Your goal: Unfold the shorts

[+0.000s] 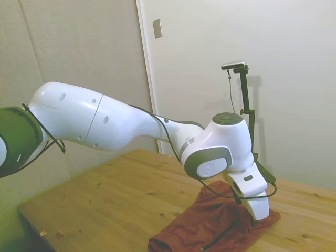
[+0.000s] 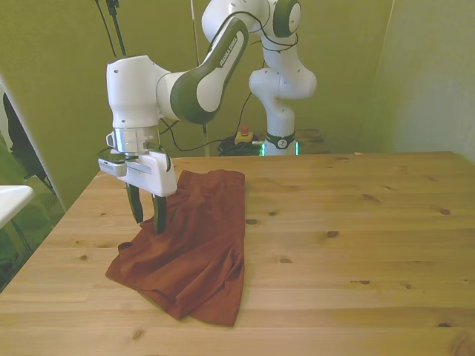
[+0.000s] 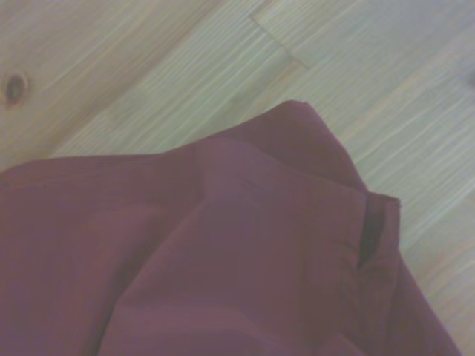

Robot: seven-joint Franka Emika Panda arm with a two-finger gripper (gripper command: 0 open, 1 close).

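Note:
The shorts (image 2: 194, 245) are a rust-red, wrinkled garment lying in a folded heap on the wooden table (image 2: 356, 237), toward the front view's left. In the side view the shorts (image 1: 205, 228) lie near the table's near edge. My gripper (image 2: 149, 225) points straight down over the shorts' edge on the front view's left, its two dark fingers (image 2: 159, 219) apart and low at the cloth. In the side view the gripper (image 1: 255, 219) is mostly hidden behind its white housing. The wrist view shows the shorts (image 3: 223, 259) from close by, with a short dark pocket line (image 3: 369, 233).
Bare wood stretches across the front view's right and middle. A white object (image 2: 11, 202) sits beyond the table's edge at the front view's left. A small device with a red button (image 2: 243, 136) lies behind the table's far edge, beside the robot's base (image 2: 280, 141).

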